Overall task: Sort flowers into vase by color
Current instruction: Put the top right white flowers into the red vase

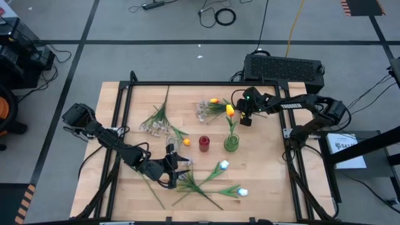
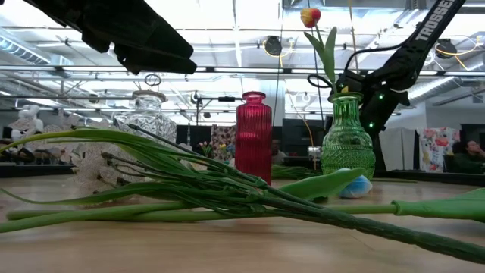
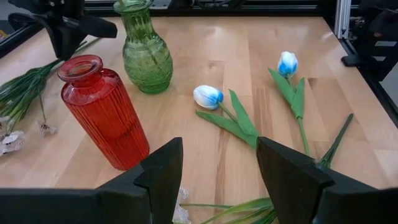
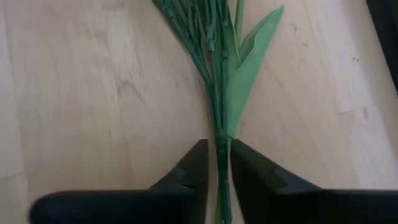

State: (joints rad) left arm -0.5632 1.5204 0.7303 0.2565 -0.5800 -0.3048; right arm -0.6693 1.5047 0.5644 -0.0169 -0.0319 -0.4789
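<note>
An orange-yellow tulip (image 1: pixel 230 111) stands in the green vase (image 1: pixel 232 144). Behind it, another orange-yellow tulip (image 1: pixel 214 100) and a pale blossom spray (image 1: pixel 203 110) lie on the table. My right gripper (image 4: pixel 219 171), just right of the green vase (image 2: pixel 347 140), is shut on a green stem of this lying bunch. Two white-blue tulips (image 3: pixel 207 96) (image 3: pixel 286 63) lie flat near the front. My left gripper (image 3: pixel 217 180) hangs open above their stems (image 1: pixel 187 182), with nothing between its fingers. My right gripper pinches a thin green stem (image 4: pixel 220 144) between its two fingers, at the bare end of the bunch, just below a tulip leaf (image 4: pixel 245 68). The fingers slant down from above, one on each side of the stem. The bunch lies on the table.
A red ribbed vase (image 1: pixel 204 143) and a clear glass vase (image 2: pixel 149 114) stand left of the green one. Another blossom spray (image 1: pixel 156 122) lies at the far left. A black frame (image 1: pixel 206 83) rims the table. A black box (image 1: pixel 284 67) sits beyond the far edge.
</note>
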